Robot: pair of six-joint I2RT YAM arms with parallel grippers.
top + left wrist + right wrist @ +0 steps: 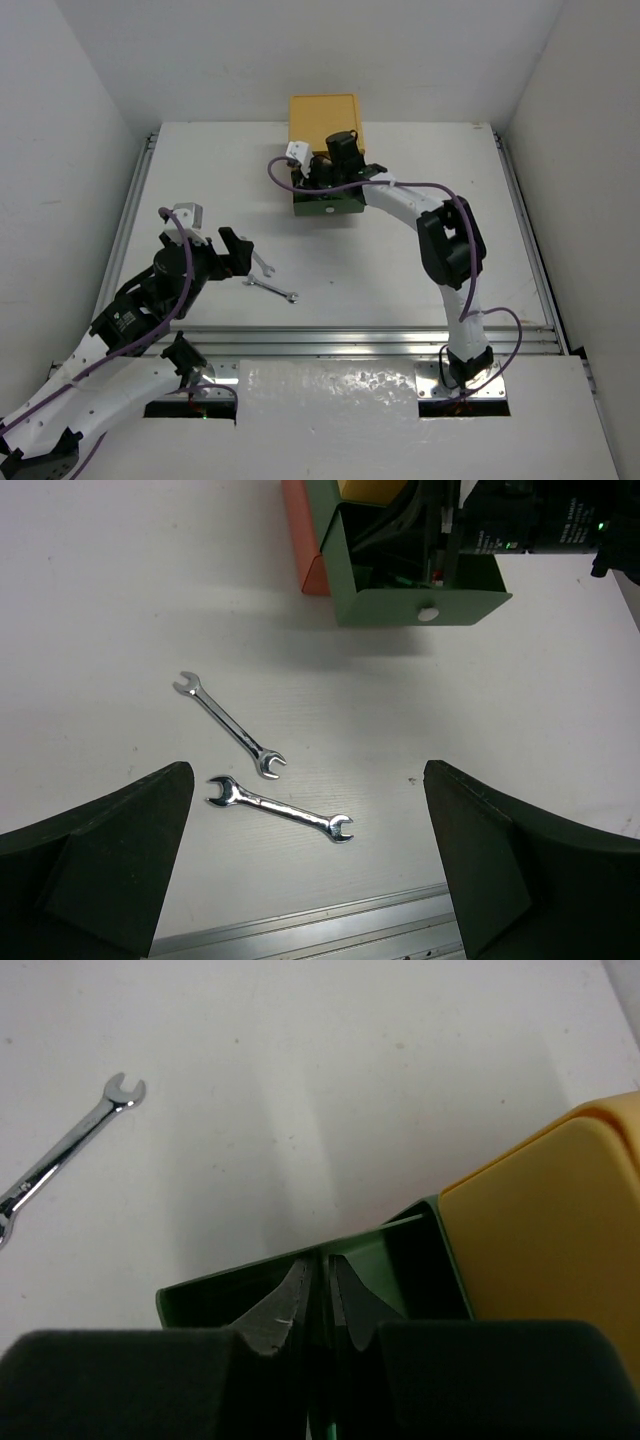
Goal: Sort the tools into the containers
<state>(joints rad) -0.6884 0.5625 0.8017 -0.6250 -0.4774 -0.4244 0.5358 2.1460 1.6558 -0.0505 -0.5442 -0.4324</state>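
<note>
Wrenches [230,725], two flat silver ones, lie close together but apart on the white table [100,600], in front of the pulled-out green drawer [380,608] and framed by the left gripper [308,775], which hangs wide open and empty above them. They look stiff, light and slick, lying too flat to get under easily, so a pinch across the thin shank seems best. The right gripper [322,1295] sits inside the green drawer with fingers pinched nearly together; whether anything thin is between them cannot be told
</note>
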